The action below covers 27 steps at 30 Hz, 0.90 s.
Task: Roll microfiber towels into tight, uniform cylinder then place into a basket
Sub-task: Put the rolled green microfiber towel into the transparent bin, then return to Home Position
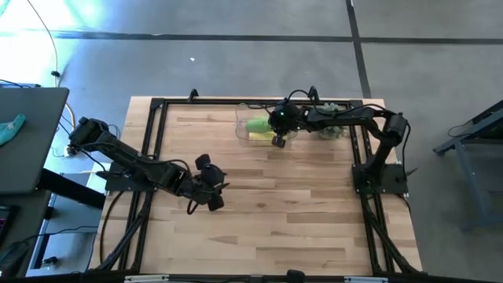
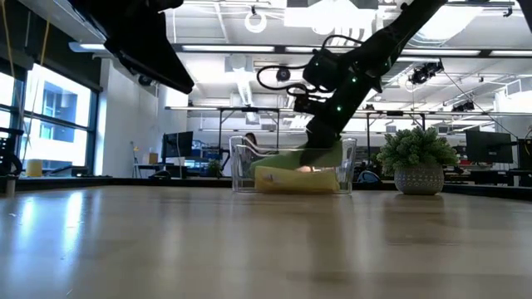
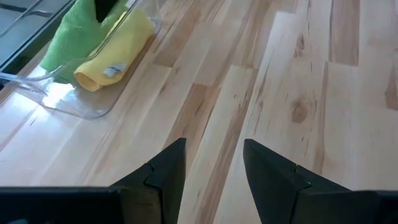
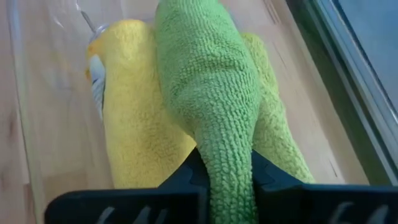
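The basket, a clear plastic tub, stands at the table's far edge. A rolled yellow towel and a lime green towel lie side by side in it. A second lime green rolled towel lies on top of both, with my right gripper shut on it. In the low view that gripper reaches down into the basket. My left gripper hangs open over bare wood nearer the table's middle, holding nothing. My right gripper pinches the top green roll by its near end between its two fingers. The fingers slant down into the basket, and the roll runs on away from them. The rest of the roll rests on the yellow towel and the other green towel.
A spiky green plant in a pot stands just right of the basket at the far edge. A black frame borders the table. Bare wood spreads across the middle and near side.
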### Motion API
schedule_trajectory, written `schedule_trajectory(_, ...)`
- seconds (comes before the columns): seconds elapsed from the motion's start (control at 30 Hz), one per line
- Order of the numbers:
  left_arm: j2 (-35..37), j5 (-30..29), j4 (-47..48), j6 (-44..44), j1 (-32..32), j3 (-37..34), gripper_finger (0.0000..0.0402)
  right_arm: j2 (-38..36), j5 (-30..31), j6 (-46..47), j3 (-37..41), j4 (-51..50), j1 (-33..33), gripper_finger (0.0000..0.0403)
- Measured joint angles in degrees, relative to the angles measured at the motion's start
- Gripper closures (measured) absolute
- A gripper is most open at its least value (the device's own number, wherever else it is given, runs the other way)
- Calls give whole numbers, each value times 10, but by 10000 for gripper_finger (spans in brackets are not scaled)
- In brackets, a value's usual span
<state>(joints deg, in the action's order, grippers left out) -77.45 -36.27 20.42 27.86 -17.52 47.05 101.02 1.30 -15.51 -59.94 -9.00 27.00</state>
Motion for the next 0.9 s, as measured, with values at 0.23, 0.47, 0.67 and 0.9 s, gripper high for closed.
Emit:
schedule_trajectory(0.23, 0, 0, 11, 0, 0, 0, 253, -1, -9, -15, 0, -10, 0, 316)
schedule_trajectory(0.47, 0, 0, 13, 0, 0, 0, 253, -14, -9, 28, 0, -31, 0, 198)
schedule_trajectory(0.67, 0, 0, 13, 0, 0, 0, 253, -72, -2, 50, 0, -71, 0, 164)
schedule_trajectory(0.9, 0, -7, 13, 0, 0, 0, 253, -196, -9, 81, 0, -137, -11, 163)
